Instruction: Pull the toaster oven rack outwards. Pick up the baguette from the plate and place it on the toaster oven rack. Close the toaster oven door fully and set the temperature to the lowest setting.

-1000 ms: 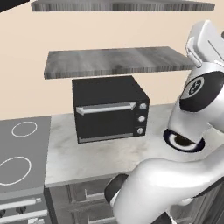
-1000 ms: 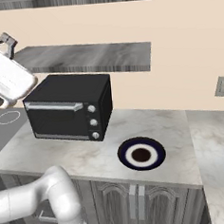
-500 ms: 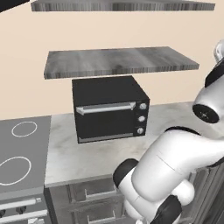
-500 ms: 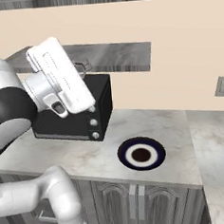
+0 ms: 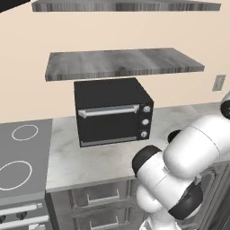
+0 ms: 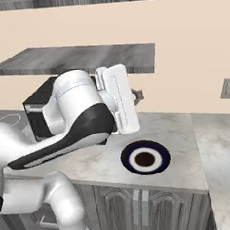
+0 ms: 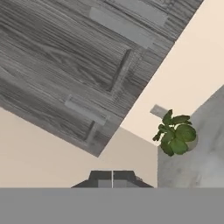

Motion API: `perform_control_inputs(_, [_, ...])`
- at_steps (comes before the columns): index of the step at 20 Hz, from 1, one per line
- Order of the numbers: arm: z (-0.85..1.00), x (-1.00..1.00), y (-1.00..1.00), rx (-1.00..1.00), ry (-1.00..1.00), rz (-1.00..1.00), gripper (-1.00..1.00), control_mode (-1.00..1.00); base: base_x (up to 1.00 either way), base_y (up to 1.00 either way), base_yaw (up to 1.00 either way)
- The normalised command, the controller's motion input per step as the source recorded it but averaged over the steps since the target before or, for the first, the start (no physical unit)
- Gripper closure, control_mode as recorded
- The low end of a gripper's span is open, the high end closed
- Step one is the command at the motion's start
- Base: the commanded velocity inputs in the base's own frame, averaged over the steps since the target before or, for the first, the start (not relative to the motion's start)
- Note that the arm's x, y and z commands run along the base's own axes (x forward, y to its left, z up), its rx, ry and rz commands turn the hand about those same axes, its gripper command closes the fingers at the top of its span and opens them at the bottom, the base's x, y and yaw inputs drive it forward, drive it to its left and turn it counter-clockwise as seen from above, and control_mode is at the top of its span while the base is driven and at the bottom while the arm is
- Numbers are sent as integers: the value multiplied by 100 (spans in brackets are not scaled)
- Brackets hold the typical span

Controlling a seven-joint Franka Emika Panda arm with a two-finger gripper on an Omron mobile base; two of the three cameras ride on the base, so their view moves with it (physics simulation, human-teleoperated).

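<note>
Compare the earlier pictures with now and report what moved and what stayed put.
The arm swung across: in the right base view its hand went from the far left, past the toaster oven, to above the counter left of the plate. The gripper took hold of nothing and remains shut. The oven, its closed door, the knobs and the plate stayed where they were.

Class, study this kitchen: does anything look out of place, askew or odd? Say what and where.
Nothing is spilled or askew. One oddity: the plate on the counter carries no baguette, and the toaster oven door is shut. The hand, fingertips together, points sideways toward cabinets and a potted plant.
</note>
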Motion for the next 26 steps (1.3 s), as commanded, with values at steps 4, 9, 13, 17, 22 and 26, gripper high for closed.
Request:
perform_control_inputs(4, [-41, 23, -90, 26, 29, 0, 100, -100, 0, 0, 0])
perform_control_inputs(9, [-48, 21, -35, 32, 6, -3, 100, -100, 0, 0, 0])
perform_control_inputs(13, [-51, 7, 2, 45, -35, -4, 100, -100, 0, 0, 0])
perform_control_inputs(17, [-36, 2, 27, 48, -60, -12, 100, -100, 0, 0, 0])
perform_control_inputs(22, [-13, 14, 45, 52, -66, -21, 100, -100, 0, 0, 0])
perform_control_inputs(26, [0, 18, 38, 59, -54, -18, 100, -100, 0, 0, 0])
